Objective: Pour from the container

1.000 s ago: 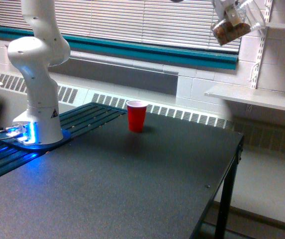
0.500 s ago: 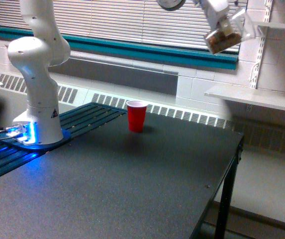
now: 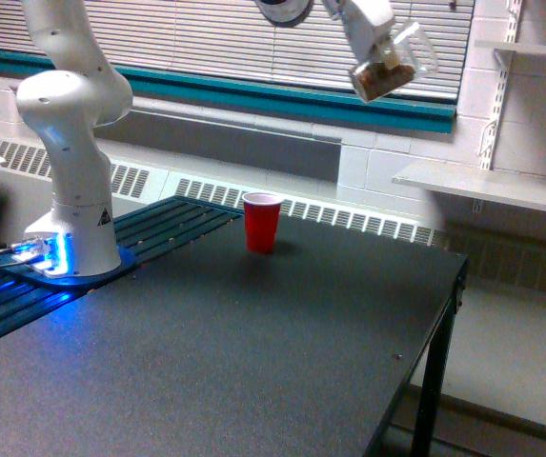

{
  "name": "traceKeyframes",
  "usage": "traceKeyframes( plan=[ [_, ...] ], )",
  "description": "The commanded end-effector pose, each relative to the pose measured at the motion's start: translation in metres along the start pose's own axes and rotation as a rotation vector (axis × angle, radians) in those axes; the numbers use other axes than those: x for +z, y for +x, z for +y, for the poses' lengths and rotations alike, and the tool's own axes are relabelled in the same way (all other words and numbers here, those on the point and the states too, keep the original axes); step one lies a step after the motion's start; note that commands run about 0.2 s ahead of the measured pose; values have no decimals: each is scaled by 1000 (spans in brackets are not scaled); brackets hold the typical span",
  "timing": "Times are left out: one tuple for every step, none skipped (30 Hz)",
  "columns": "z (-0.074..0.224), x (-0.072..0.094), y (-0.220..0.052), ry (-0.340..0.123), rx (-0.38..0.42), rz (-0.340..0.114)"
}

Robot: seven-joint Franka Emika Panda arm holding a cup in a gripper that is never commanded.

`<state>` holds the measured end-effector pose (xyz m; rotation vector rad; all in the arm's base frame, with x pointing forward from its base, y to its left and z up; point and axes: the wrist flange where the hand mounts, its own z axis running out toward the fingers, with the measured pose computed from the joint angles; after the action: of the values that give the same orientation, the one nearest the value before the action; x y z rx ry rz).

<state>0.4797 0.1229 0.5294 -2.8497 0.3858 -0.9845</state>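
Note:
High in the exterior view, my gripper (image 3: 375,43) is shut on the container (image 3: 393,67), a small clear cup tilted with its mouth toward the exterior view's right. Brown bits fill its lower end. A red plastic cup (image 3: 262,222) stands upright on the black table (image 3: 253,362), well below the container and toward the exterior view's left of it. The red cup's inside is partly visible from this angle.
The white arm's base (image 3: 74,214) stands at the table's left with a blue glow at its foot. A white shelf (image 3: 487,186) juts from the wall at the right, past the table's right edge (image 3: 449,314). Window blinds fill the back.
The gripper and the held container have moved toward the exterior view's left and slightly down, closer to above the red cup. The red cup has not moved.

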Motion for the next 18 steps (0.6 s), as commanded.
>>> traceKeyframes(
  plan=[
    [-24, -22, -43, 46, -101, -11],
    [-26, -25, -50, 49, -111, -15],
    [-28, -28, -58, 55, -120, -22],
    [-31, -31, -66, 59, -129, -29],
    [-33, -33, -73, 60, -139, -34],
    [-35, -36, -81, 62, -150, -41],
    [-36, -39, -89, 65, -159, -50],
    [-39, -42, -99, 67, -169, -60],
    [-40, -44, -106, 65, -177, -65],
    [-42, -47, -114, 65, -186, -72],
    [-42, -49, -122, 67, -189, -80],
    [-43, -52, -131, 67, -193, -89],
    [-44, -54, -139, 63, -200, -96],
    [-45, -56, -148, 62, -207, -102],
    [-46, -59, -156, 61, -213, -107],
    [-46, -61, -165, 57, -215, -114],
    [-46, -63, -173, 55, -220, -118],
    [-46, -65, -180, 53, -222, -123]
  ],
)
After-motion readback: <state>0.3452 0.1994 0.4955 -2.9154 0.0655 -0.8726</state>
